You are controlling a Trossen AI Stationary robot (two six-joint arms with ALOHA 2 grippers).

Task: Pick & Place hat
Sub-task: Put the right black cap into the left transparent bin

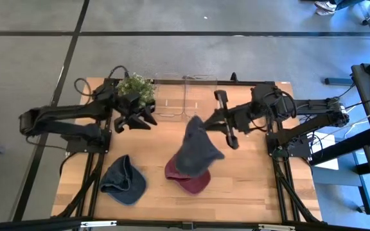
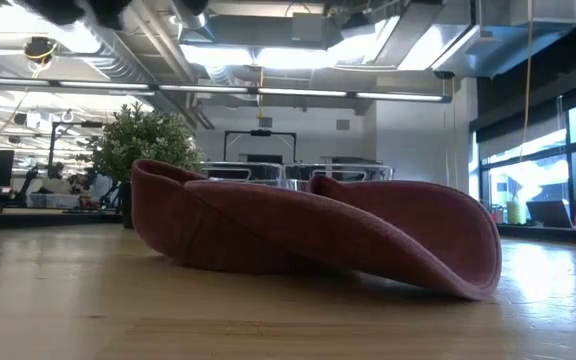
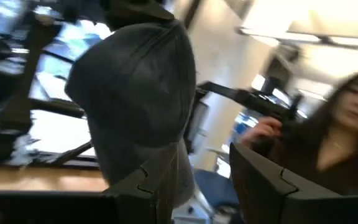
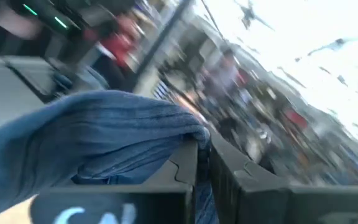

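Observation:
A grey-blue hat point(image 1: 198, 151) hangs from my right gripper point(image 1: 205, 123) above the middle of the table; that gripper is shut on it. Under it a dark red hat point(image 1: 188, 179) lies brim-down on the wood, filling the low view point(image 2: 318, 235). A second blue hat point(image 1: 124, 181) lies on the table near the near-left corner. My left gripper point(image 1: 143, 119) hovers open beside the potted plant point(image 1: 135, 86), touching nothing. In the left wrist view the hanging hat point(image 3: 135, 93) shows beyond my open left gripper point(image 3: 210, 190). My right gripper pinches a bunched fold of the grey-blue hat's cloth point(image 4: 185, 134) between its two fingers, several layers gathered. The fingers come level from the table's right side at the hat's top end point(image 1: 194, 125). The hat hangs slack below them, lifted clear of the table.
A clear plastic container point(image 1: 185, 96) stands at the far edge, next to the plant. The near-right part of the table is bare wood. A person point(image 3: 340, 137) shows in the room beyond the table.

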